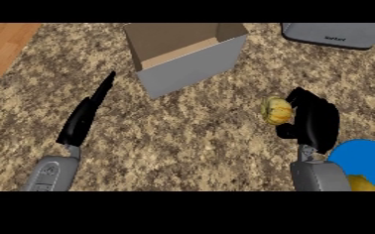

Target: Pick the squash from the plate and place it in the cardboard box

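Note:
A small yellow squash [277,110] is held above the counter, with my right hand [315,119] curled round its right side, thumb below it. The blue plate [355,154] lies at the lower right edge, partly hidden by my right forearm, with a yellow item [362,182] at its lower rim. The open cardboard box [187,54] stands at the upper middle, well to the left of and beyond the squash; its inside shows nothing. My left hand [86,113] rests at the left with fingers straight, holding nothing.
A dark grey appliance [330,34] sits at the top right corner. A strip of wooden surface [15,39] shows at the top left edge beyond the speckled stone counter [212,139].

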Robot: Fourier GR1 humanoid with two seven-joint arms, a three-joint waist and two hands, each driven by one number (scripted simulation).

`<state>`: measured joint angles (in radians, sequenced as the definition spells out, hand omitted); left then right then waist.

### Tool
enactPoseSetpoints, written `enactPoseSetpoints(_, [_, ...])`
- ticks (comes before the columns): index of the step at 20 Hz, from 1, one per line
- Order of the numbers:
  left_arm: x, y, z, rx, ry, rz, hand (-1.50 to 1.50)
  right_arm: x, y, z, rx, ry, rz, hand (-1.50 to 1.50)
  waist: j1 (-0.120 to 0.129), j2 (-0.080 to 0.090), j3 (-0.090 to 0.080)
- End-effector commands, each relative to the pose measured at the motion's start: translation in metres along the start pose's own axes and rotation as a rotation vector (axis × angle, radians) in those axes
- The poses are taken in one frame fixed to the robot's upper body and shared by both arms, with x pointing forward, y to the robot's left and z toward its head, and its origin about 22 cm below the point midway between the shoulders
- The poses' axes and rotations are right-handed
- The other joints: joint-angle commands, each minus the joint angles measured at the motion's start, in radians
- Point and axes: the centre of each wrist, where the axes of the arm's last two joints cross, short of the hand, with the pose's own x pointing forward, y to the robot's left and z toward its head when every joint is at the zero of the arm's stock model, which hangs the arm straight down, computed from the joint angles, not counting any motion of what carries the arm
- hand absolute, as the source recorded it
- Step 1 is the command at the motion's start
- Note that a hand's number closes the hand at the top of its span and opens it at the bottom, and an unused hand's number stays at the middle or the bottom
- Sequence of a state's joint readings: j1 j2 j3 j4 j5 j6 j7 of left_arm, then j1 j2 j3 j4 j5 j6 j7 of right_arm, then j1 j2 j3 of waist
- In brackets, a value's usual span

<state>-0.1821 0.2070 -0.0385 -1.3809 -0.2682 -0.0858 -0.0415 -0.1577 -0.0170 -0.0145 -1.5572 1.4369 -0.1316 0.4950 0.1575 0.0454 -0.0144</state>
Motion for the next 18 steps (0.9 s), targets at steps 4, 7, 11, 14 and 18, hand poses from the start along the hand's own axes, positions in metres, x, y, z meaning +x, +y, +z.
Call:
enactPoseSetpoints(4, [0.013, -0.012, -0.010, -0.063, -0.053, -0.011, 0.00, 0.063, -0.023, -0.028, -0.056, 0.189, 0.055, 1.50, 0.084, 0.006, -0.002])
enactPoseSetpoints(7, [0.019, -0.018, -0.014, -0.088, -0.059, -0.010, 0.00, 0.087, -0.041, -0.039, -0.127, 0.280, 0.096, 1.50, 0.092, -0.003, -0.004])
enactPoseSetpoints(11, [0.017, -0.023, -0.016, -0.114, -0.053, -0.016, 0.00, 0.121, -0.064, -0.051, -0.211, 0.413, 0.138, 1.50, 0.105, -0.002, -0.005])
enactPoseSetpoints(14, [0.024, -0.028, -0.019, -0.123, -0.068, -0.002, 0.00, 0.142, -0.082, -0.060, -0.257, 0.501, 0.168, 1.50, 0.112, -0.010, -0.003])
enactPoseSetpoints(18, [0.024, -0.032, -0.021, -0.133, -0.059, -0.016, 0.00, 0.167, -0.108, -0.068, -0.338, 0.566, 0.176, 1.50, 0.111, -0.016, -0.002])
